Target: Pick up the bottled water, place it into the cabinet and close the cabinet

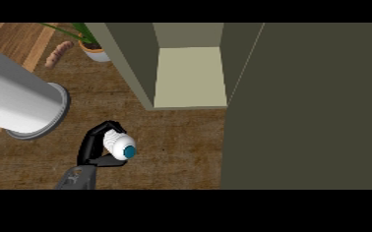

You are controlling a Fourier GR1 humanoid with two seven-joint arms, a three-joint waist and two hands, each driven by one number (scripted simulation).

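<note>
The bottled water point(118, 143) is white with a blue cap that faces me, at the lower left of the head view. My left hand point(92, 145) is shut on it: the fingers curl over its far side and the thumb crosses under its near side. Bottle and hand are over the wooden counter point(174, 147), below and to the left of the cabinet. The cabinet point(190, 76) stands open at the top centre and shows a pale bare shelf. Its dark olive door point(298, 108) fills the right side of the view. My right hand does not show.
A large grey cylinder with a flanged rim point(29, 103) lies at the left edge. A potted plant point(93, 49) and a brown elongated object point(56, 54) sit at the upper left. The cabinet's left wall point(134, 64) stands between the plant and the shelf.
</note>
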